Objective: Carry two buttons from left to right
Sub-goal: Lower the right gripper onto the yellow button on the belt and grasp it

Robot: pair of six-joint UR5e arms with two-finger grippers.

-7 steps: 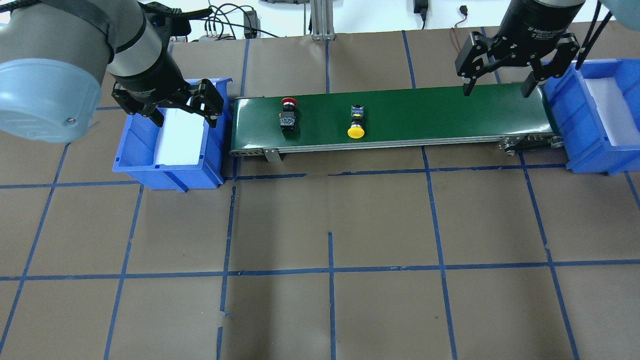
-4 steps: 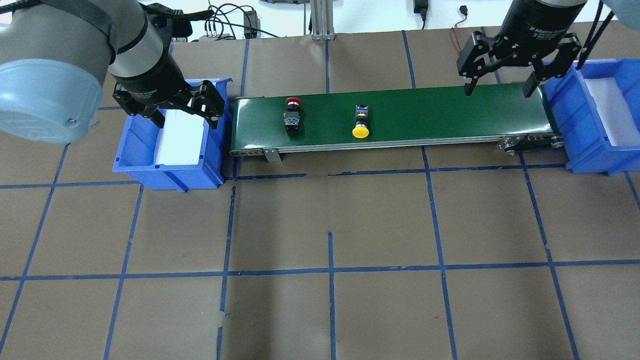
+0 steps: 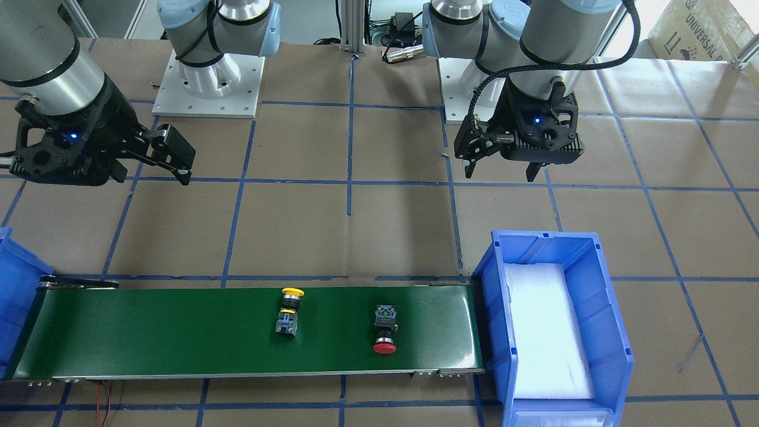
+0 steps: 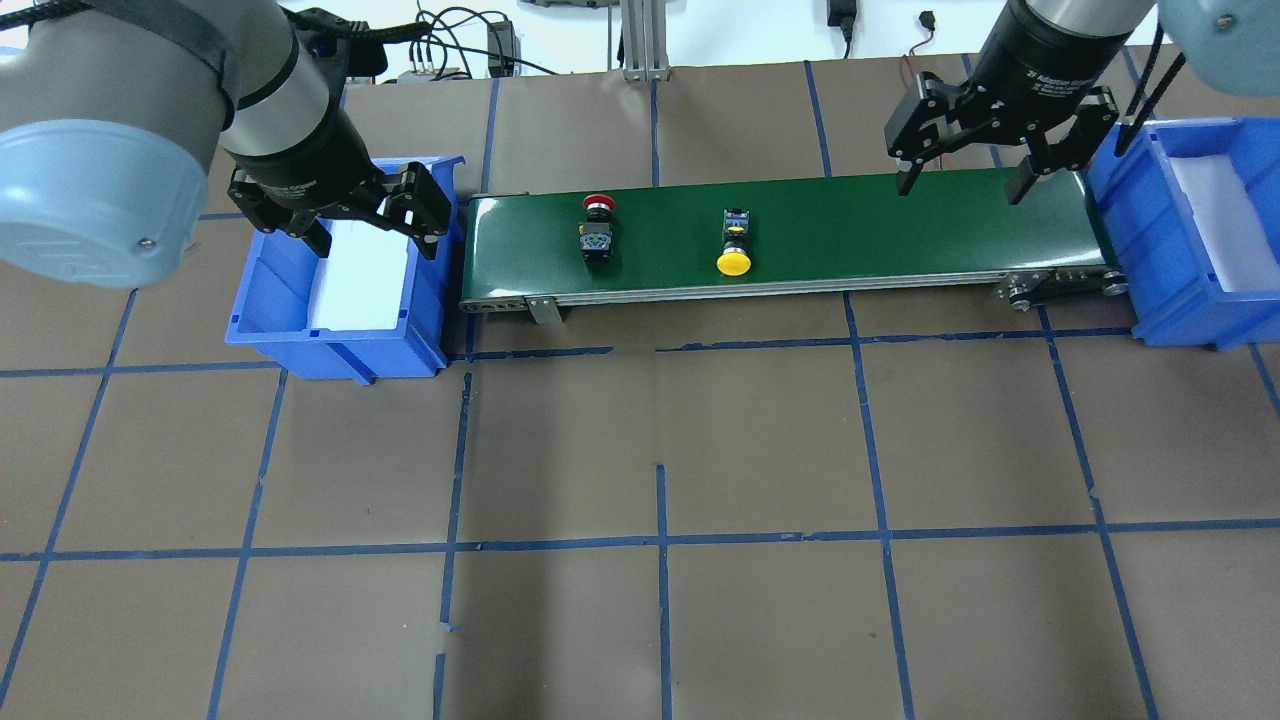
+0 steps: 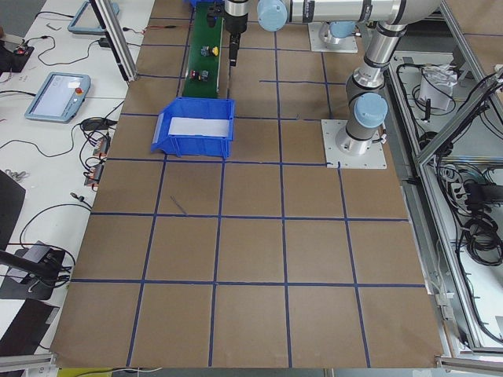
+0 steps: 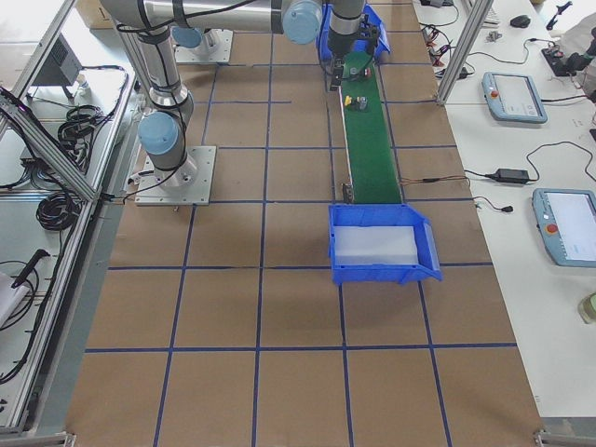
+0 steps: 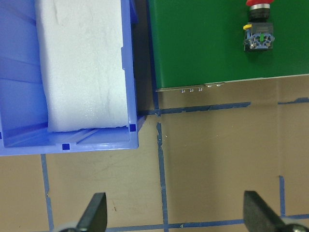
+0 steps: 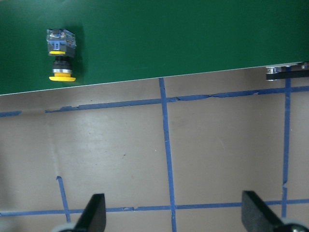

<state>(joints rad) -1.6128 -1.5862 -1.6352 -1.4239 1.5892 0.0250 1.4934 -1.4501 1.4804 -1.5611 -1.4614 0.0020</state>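
The left jaws are spread wide with nothing between them. They hang over the tabletop beside the left blue bin (image 4: 262, 300), which holds a white foam pad (image 4: 360, 275); how high above it they are is hard to judge. The right jaws are also spread and empty, above the tabletop on the robot's side of the green conveyor belt (image 4: 900, 225) and well short of the right blue bin (image 4: 1125, 215).

Both buttons lie on their sides on the belt, between the two pairs of jaws and apart from each other. The red button (image 4: 597, 226) is close to the left jaws, just past the bin's edge, with its cap pointing away from the robot. The yellow button (image 4: 735, 247) is further along, somewhat nearer the right jaws, with its cap pointing toward the robot. Belt and bins rest on the brown tabletop (image 4: 660, 600), which is gridded with blue tape.
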